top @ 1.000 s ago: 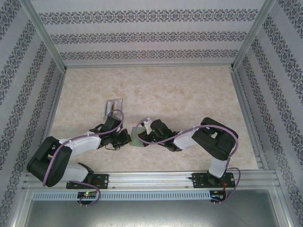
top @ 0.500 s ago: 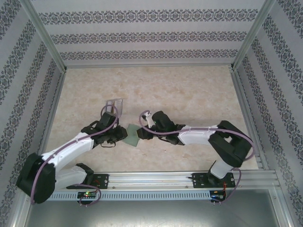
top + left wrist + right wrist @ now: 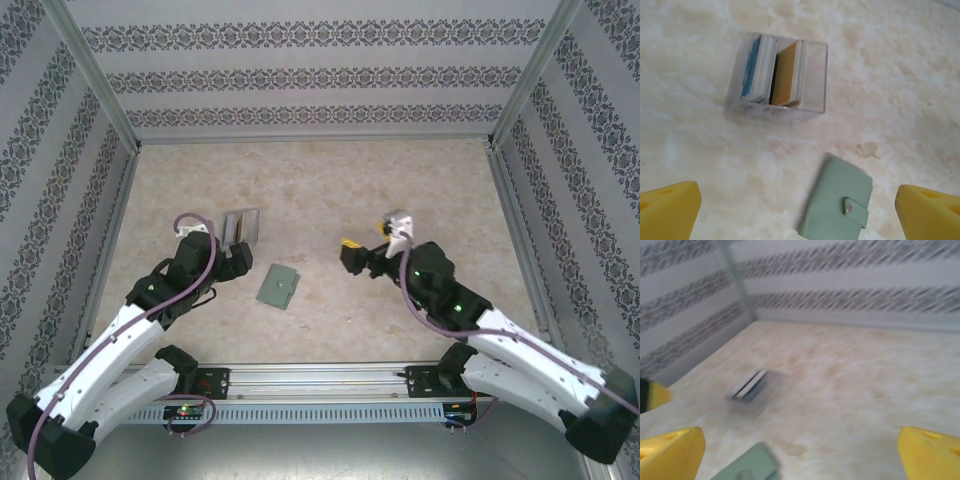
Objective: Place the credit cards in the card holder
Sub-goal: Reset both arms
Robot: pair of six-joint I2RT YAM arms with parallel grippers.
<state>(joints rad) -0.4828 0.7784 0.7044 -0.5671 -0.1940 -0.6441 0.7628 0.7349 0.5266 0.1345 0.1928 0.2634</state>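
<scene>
The card holder (image 3: pixel 837 205) is a sage-green wallet, snapped shut, lying flat on the marble table (image 3: pixel 278 286). The credit cards stand on edge in a clear slotted stand (image 3: pixel 775 75): a blue card (image 3: pixel 751 67) on the left and an orange-yellow card (image 3: pixel 786 75) on the right. My left gripper (image 3: pixel 797 202) hovers open above the table, just left of the wallet (image 3: pixel 236 262). Right of the wallet and lifted off the table, my right gripper (image 3: pixel 362 240) is open with nothing between its yellow pads (image 3: pixel 930 452). Its blurred view shows the wallet (image 3: pixel 747 467) and the stand (image 3: pixel 752 385).
The clear stand (image 3: pixel 242 226) sits just beyond the left gripper. Patterned walls with metal frame posts (image 3: pixel 95 75) enclose the table on three sides. A metal rail (image 3: pixel 320 378) carrying both arm bases runs along the near edge.
Both grippers were shut at the wallet a second ago; they have opened and drawn apart, left arm to the left, right arm to the right and up. The wallet now lies shut on the table.
</scene>
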